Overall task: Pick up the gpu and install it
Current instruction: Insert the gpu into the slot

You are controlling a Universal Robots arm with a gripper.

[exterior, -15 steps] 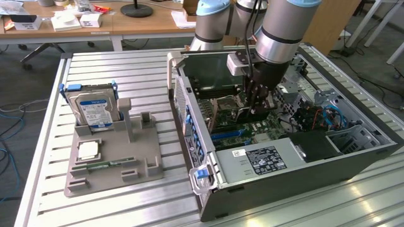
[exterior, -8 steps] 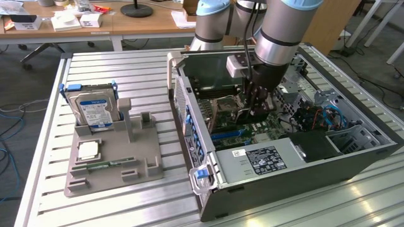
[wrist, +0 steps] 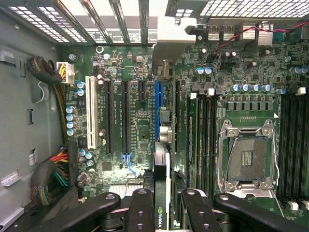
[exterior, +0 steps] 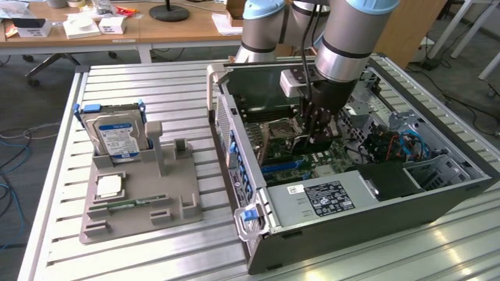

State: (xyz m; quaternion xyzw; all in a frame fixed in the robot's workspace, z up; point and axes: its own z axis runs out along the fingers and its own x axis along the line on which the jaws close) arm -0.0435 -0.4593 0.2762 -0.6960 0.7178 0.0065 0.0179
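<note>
My gripper [wrist: 161,205] is shut on the gpu [wrist: 161,164], which I see edge-on between the black fingers [wrist: 140,208]. A logo shows on the card's black edge. Its silver bracket [wrist: 169,34] reaches the slotted back wall of the case. The card stands in line with the blue expansion slot [wrist: 158,104] on the motherboard [wrist: 130,58], close above it or touching it; I cannot tell which. In the exterior view the gripper [exterior: 319,129] reaches down inside the open computer case [exterior: 328,234], just above the board.
White and black slots lie beside the blue one, with a CPU socket [wrist: 246,154] and coloured cable bundles [wrist: 53,179] on either side. Outside the case, a grey holder [exterior: 140,199] carries a silver hard drive [exterior: 117,137] and a green memory stick [exterior: 129,205].
</note>
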